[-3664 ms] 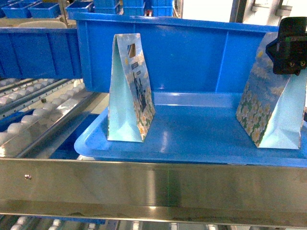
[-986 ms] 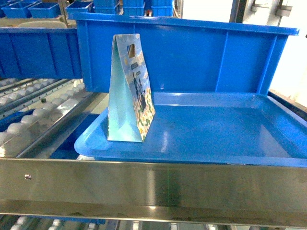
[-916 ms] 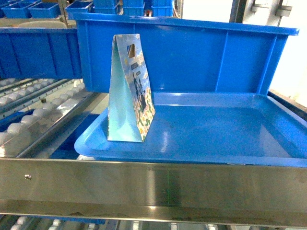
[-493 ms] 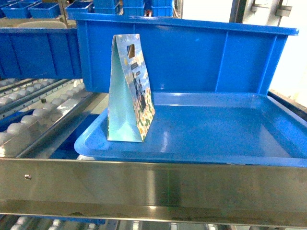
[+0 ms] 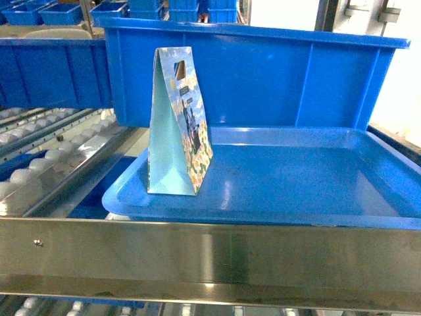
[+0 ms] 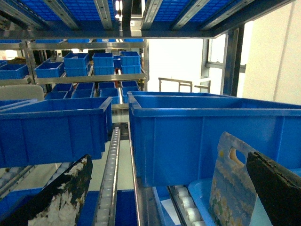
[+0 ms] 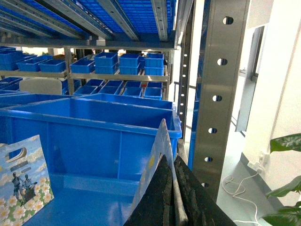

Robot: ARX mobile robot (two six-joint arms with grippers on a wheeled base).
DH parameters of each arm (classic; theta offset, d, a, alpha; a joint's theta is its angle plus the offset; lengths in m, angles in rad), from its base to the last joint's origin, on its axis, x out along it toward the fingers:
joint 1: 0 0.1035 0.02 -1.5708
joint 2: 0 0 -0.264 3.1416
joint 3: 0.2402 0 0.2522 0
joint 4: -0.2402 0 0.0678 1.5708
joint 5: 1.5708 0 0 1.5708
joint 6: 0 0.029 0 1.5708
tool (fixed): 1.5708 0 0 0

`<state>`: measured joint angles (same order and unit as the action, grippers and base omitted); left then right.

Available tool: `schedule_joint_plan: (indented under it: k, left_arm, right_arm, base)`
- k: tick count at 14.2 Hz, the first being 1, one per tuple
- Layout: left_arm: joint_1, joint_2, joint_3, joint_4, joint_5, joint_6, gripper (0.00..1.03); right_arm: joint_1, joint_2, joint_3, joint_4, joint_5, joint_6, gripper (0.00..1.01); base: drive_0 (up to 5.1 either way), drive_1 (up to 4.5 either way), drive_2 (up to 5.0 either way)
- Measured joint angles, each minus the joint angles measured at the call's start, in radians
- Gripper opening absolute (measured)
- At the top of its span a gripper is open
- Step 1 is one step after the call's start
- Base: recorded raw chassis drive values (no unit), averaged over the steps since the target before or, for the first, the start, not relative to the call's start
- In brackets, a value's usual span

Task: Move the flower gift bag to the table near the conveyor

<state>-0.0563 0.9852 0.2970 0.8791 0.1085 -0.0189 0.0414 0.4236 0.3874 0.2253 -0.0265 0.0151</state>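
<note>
Head view: a second wedge-shaped paper bag [image 5: 177, 125], sky-blue with pale flowers and a cut-out handle hole, stands upright on the near left part of a glossy blue plastic tray [image 5: 296, 197]. Behind the tray sits a large blue plastic bin [image 5: 263, 79]. To the left run the conveyor [image 5: 39, 164] tracks, with rows of small white rollers. A stainless-steel rail [image 5: 210, 257] crosses the near edge. Neither hand appears in this view. Right wrist view: the right hand [image 7: 171, 162] has its dark fingers pressed together on the upper edge of the flower gift bag [image 7: 157, 146], a thin sheet of pale printed paper that rises between them. This held bag hangs over the right side of the tray, to the right of the standing bag and beside a perforated steel upright [image 7: 216, 94]. Left wrist view: the left hand [image 6: 168, 159] is spread wide and grips nothing; its worn black fingers [image 6: 70, 188] frame the bin, with the standing bag just inside the right finger.
</note>
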Motion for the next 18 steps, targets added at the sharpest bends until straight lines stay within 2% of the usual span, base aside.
schedule_joint_plan:
  k: [2,4,6,9,12,15,18]
  left_arm:
    - [-0.010,0.097,0.119,0.017,-0.019,-0.008,0.98]
    - [-0.055,0.152,0.212,0.005,-0.038,-0.009,0.98]
    - [-0.144,0.209,0.291,-0.048,-0.057,-0.002,0.98]
    - [-0.304,0.291,0.370,-0.120,-0.147,0.043,0.98]
    - [-0.402,0.402,0.397,-0.154,-0.259,0.080,0.98]
    - [-0.428,0.489,0.397,-0.170,-0.326,0.080,0.98]
    - [-0.432,0.525,0.397,-0.173,-0.337,0.060,0.98]
  right_arm:
    - [0.000,0.000,0.000,0.002,0.001,0.000,0.02]
    - [0.000,0.000,0.000,0.000,0.001,0.000,0.02]
    - [0.000,0.000,0.000,0.000,0.000,0.000,0.02]
    - [0.000,0.000,0.000,0.000,0.000,0.000,0.02]
    - [0.000,0.000,0.000,0.000,0.001,0.000,0.02]
    - [0.000,0.000,0.000,0.000,0.000,0.000,0.02]
    - [0.000,0.000,0.000,0.000,0.000,0.000,0.02]
  base:
    - [0.0,0.00,0.0]
    - [0.0,0.00,0.0]
    - [0.0,0.00,0.0]
    - [0.0,0.00,0.0]
    - [0.0,0.00,0.0]
    - [0.0,0.00,0.0]
    - [0.0,0.00,0.0]
